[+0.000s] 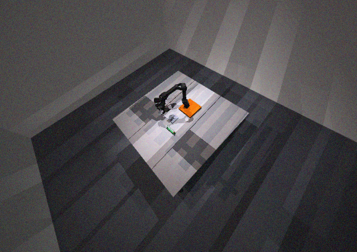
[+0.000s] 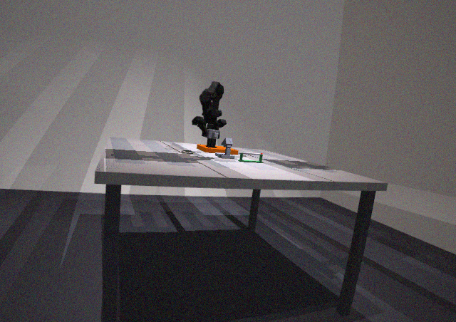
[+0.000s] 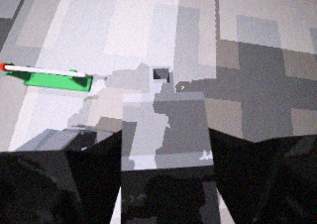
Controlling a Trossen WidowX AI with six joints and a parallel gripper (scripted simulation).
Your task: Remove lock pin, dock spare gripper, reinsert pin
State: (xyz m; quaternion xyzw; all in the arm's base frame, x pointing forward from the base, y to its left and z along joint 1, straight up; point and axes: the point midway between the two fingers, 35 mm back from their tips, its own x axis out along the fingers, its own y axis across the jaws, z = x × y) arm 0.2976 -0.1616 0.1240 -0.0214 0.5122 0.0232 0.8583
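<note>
My gripper [image 2: 212, 130] [image 3: 161, 129] is shut on the spare gripper [image 2: 212, 134] [image 3: 165, 127], a grey block with a dark lower part in the wrist view. Its spigot with a square hole [image 3: 160, 74] points away from the fingers. The block hangs above the table, beside the mount. The grey mount [image 1: 173, 117] [image 2: 228, 149] [image 3: 45, 139] stands upright on its foot; in the wrist view it is at lower left, partly hidden by a finger. The white lock pin [image 2: 251, 153] [image 3: 47, 70] with a red end lies across the green rack [image 1: 170, 130] [image 2: 251, 161] [image 3: 59, 81]. The inside of the socket is not visible.
The orange base plate [image 1: 195, 108] [image 2: 203, 149] under the arm lies behind the mount. The green rack stands on the far side of the mount from the held block. The pale table [image 1: 161, 163] [image 2: 165, 177] has its edges well away from these things.
</note>
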